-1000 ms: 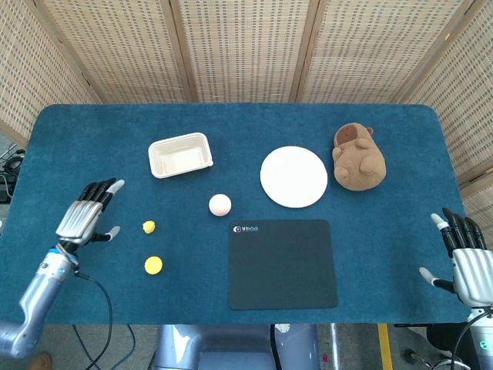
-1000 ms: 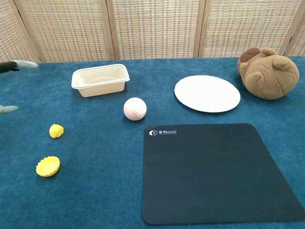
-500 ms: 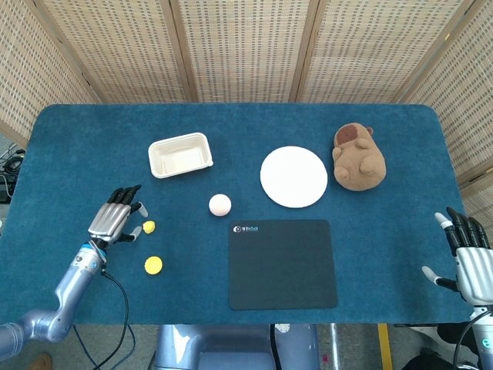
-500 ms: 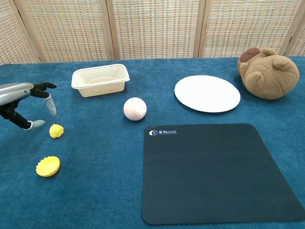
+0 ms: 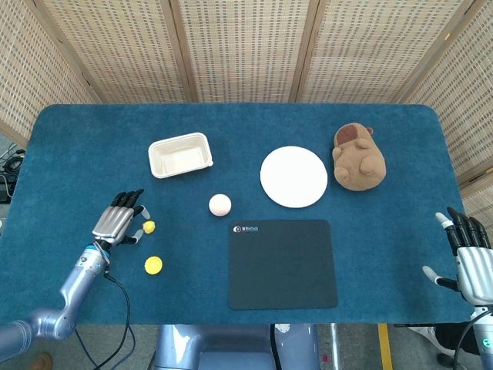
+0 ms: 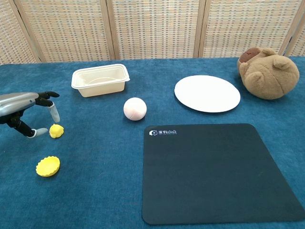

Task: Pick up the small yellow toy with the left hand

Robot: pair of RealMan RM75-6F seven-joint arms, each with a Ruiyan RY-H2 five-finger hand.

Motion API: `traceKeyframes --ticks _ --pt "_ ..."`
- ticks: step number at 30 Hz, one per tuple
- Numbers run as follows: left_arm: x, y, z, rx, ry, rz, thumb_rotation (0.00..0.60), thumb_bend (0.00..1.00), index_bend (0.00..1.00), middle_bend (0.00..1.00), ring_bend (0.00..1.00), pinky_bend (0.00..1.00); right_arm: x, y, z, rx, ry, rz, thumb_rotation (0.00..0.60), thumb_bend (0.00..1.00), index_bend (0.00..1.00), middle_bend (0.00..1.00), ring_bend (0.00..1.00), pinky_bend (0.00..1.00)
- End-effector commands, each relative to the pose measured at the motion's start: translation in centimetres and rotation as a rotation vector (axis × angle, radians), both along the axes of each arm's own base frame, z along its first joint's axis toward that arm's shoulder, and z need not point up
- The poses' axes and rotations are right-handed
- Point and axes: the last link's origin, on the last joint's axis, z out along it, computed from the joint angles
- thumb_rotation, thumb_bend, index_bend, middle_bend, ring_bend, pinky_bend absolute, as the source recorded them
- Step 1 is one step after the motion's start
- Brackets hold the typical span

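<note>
The small yellow toy (image 5: 149, 227) (image 6: 56, 130) lies on the blue cloth at the left. My left hand (image 5: 117, 223) (image 6: 26, 109) hovers just left of it, fingers spread over it and thumb tip close beside it, holding nothing. A second, larger yellow ruffled toy (image 5: 153, 265) (image 6: 47, 166) lies nearer the front edge. My right hand (image 5: 470, 258) stays open at the table's right front corner, far from both toys, and does not show in the chest view.
A cream tray (image 5: 180, 155) (image 6: 100, 79) stands behind the toys. A pink ball (image 5: 219, 204) (image 6: 135, 108), a white plate (image 5: 293, 176) (image 6: 207, 93), a black mat (image 5: 282, 264) (image 6: 214, 171) and a brown plush (image 5: 358, 158) (image 6: 268, 72) lie to the right.
My left hand has moved right and lowered toward the small yellow toy, its thumb now beside it. The right hand has barely moved.
</note>
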Motion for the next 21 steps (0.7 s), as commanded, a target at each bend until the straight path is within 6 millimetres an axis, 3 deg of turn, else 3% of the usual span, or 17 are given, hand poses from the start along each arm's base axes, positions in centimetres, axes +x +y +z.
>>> traceKeyframes --ticks 1,5,21 --pt "0.0 -0.1 -0.4 -0.009 0.002 -0.003 0.6 0.38 0.38 0.0 0.0 0.0 0.1 0.0 0.0 0.003 -0.016 0.001 0.6 0.0 0.1 0.0 0.0 0.0" --pt "0.0 0.2 -0.7 -0.002 0.001 -0.004 0.6 0.38 0.33 0.0 0.0 0.0 0.1 0.1 0.1 0.004 -0.021 0.001 0.6 0.0 0.1 0.0 0.0 0.0" --pt "0.0 0.1 -2.0 -0.019 0.014 0.001 0.6 0.38 0.38 0.0 0.0 0.0 -0.1 -0.1 0.5 -0.003 -0.039 -0.006 0.6 0.0 0.11 0.0 0.0 0.0"
